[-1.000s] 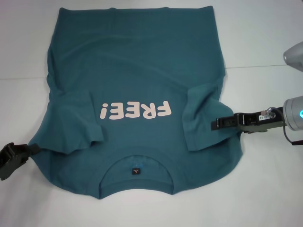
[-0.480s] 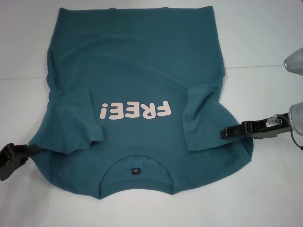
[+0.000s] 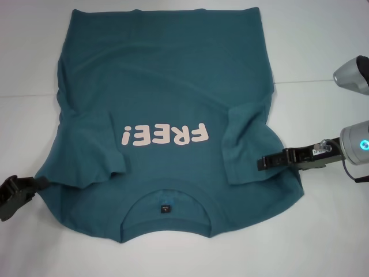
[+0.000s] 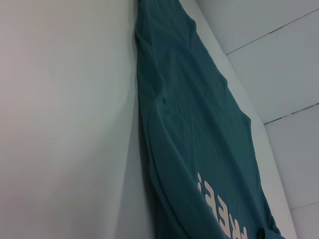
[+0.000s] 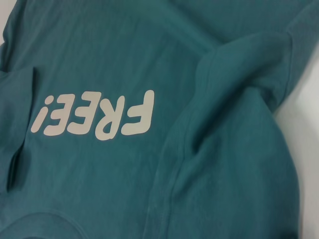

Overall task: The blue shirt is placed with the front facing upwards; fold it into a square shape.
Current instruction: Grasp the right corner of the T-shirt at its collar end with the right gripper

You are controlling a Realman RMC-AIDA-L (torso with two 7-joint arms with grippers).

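The blue shirt (image 3: 167,98) lies spread front-up on the white tabletop (image 3: 323,40), its collar (image 3: 166,193) toward the robot and its hem at the far side, so the pale "FREE!" lettering (image 3: 164,135) reads upside down in the head view. Both short sleeves are folded inward over the chest: the left sleeve (image 3: 95,153) lies beside the exclamation mark end of the lettering, and the right sleeve (image 3: 245,144) forms a rumpled, raised flap beside the "F". A small dark neck label (image 3: 165,208) shows inside the collar opening. The right hand (image 3: 265,162) reaches in from the shirt's right side, low over the cloth, its dark fingertips at the outer edge of the folded right sleeve near the shoulder; whether it is grasping the fabric or released cannot be told. The left hand (image 3: 14,193) sits at the shirt's left shoulder edge, touching or just beside the cloth, and its grip likewise cannot be told. The right wrist view shows the lettering (image 5: 94,117) and the creased sleeve fold (image 5: 219,119) close up; the left wrist view looks along the shirt's side (image 4: 189,134) against bare tabletop (image 4: 65,124). Thin seam lines (image 3: 305,81) cross the tabletop beyond the shirt's right side.
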